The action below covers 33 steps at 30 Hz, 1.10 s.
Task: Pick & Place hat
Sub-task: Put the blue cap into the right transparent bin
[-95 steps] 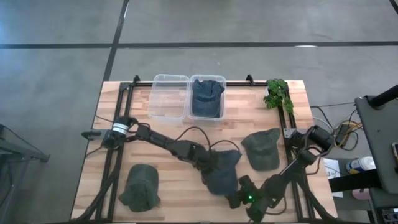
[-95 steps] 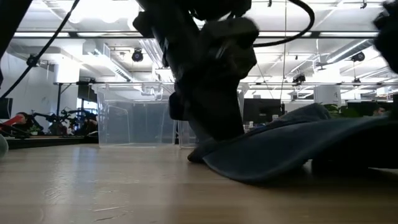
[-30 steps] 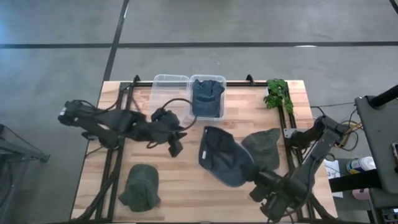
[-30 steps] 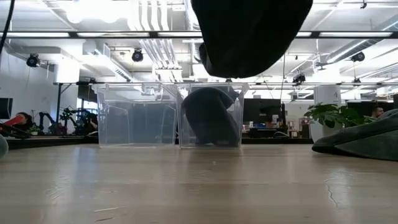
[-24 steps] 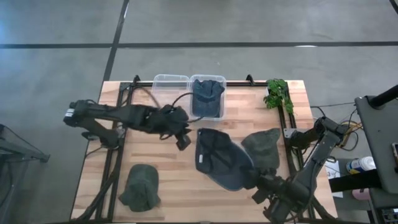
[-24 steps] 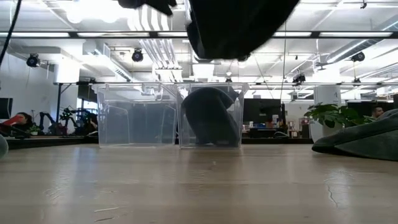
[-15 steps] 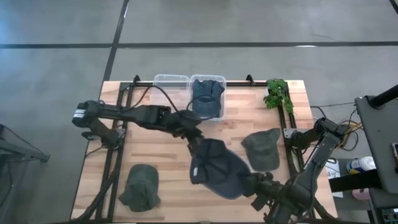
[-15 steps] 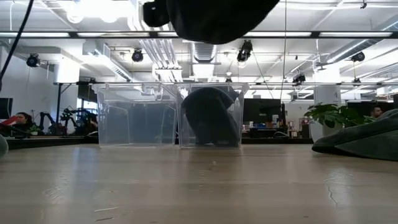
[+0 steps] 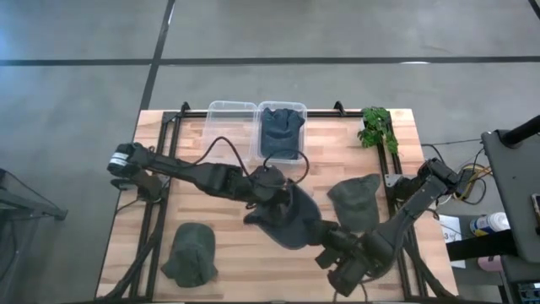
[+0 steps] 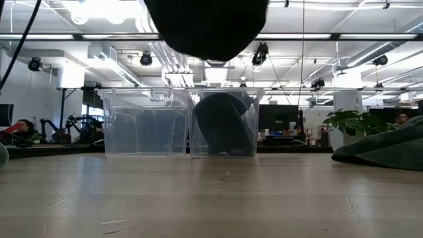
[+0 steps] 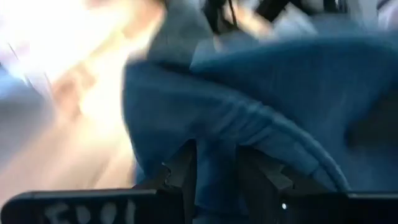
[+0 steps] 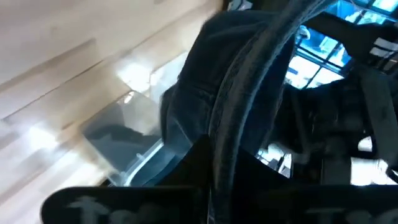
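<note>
A dark blue hat (image 9: 288,221) hangs in the air over the middle of the table; the low view shows it (image 10: 205,23) high above the wood. My right gripper (image 9: 326,247) is shut on its near right edge. My left gripper (image 9: 273,192) has come up to the hat's far left side and stands open, with blue cloth (image 11: 214,134) between its fingers. A second blue hat (image 9: 281,133) lies in the right-hand clear bin (image 9: 297,156). My right gripper pinches the hat's rim (image 12: 225,127) between its two fingers, coming from the table's near right side. The hat is lifted clear of the table and spreads out beyond the fingers toward the left arm. My left gripper's fingers (image 11: 185,169) straddle a ridge of the hat's cloth; whether they touch it I cannot tell.
An empty clear bin (image 9: 229,131) stands left of the filled one at the far edge. A green hat (image 9: 190,255) lies at the near left and a grey-green hat (image 9: 354,201) at the right. A small plant (image 9: 377,127) stands in the far right corner.
My left gripper has risen from low over the table, up to the hanging hat. My right gripper has lifted the hat off the table and a little toward the far edge, and the hat has turned so that its hollow inside no longer faces up.
</note>
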### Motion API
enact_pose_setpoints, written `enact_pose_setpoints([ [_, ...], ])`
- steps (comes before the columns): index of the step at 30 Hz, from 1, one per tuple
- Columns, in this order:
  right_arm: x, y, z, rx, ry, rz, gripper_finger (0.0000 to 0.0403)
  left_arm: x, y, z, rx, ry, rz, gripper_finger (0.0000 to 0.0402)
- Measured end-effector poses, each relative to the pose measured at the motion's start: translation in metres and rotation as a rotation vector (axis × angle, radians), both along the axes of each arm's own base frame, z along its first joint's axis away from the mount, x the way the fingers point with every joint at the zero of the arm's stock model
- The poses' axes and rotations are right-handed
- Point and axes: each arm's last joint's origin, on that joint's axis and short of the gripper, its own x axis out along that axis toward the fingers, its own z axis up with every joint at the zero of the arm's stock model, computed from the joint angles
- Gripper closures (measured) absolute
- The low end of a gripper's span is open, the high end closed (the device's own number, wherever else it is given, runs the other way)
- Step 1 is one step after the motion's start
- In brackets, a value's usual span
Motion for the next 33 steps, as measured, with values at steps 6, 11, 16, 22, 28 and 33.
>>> enact_pose_setpoints([
  [6, 0.013, -0.004, 0.004, -0.022, -0.009, 0.030, 0.0390, 0.008, 0.000, 0.001, 0.066, -0.063, 0.017, 0.0296],
  [11, 0.015, -0.006, 0.003, 0.019, -0.061, -0.023, 0.0390, 0.002, 0.003, -0.009, 0.203, 0.066, -0.027, 0.0296],
  [16, 0.014, -0.006, 0.001, 0.034, -0.077, -0.039, 0.0390, -0.012, 0.007, 0.005, 0.360, 0.095, -0.097, 0.0296],
  [22, 0.013, -0.008, -0.001, 0.016, -0.062, -0.044, 0.0390, -0.039, 0.014, 0.036, 0.537, 0.108, -0.133, 0.0296],
  [28, 0.011, -0.013, 0.003, -0.008, -0.041, -0.041, 0.0390, -0.065, 0.022, 0.048, 0.497, 0.146, -0.094, 0.0296],
  [33, 0.017, -0.023, 0.005, -0.048, -0.012, -0.047, 0.0390, -0.055, 0.018, 0.028, 0.422, 0.174, -0.116, 0.0296],
])
